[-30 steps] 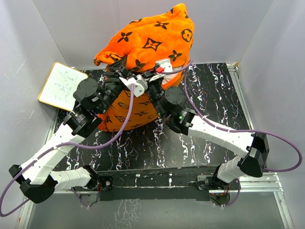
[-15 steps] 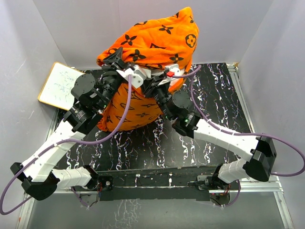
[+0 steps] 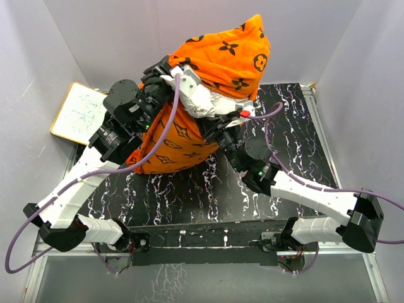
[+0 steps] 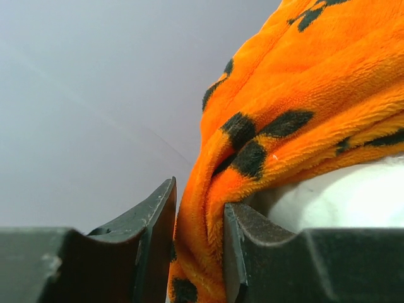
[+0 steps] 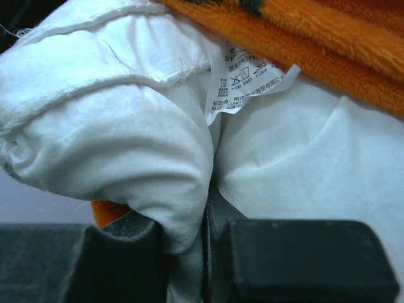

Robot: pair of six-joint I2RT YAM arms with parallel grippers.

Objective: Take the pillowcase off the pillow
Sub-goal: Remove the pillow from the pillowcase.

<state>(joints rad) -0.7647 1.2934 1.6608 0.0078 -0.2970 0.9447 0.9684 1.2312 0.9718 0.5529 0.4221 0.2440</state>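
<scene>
The left arm reaches farther back than a second ago, the right one less far, and the pillowcase [image 3: 230,53] has been pulled up toward the rear wall, so a bulge of the white pillow [image 3: 203,101] now shows at its open mouth where only orange showed before. The left gripper [image 4: 199,211] is nearly closed, with a fold of the orange plush at the cover's edge pinched between its jaws and the pillow just beside it. The right gripper [image 5: 205,221] is clamped tight on a bunched corner of the pillow's white fabric, below a care label [image 5: 246,79]. The cover's lower part hangs over the back of the marbled table [image 3: 290,132], near a white board [image 3: 79,113].
</scene>
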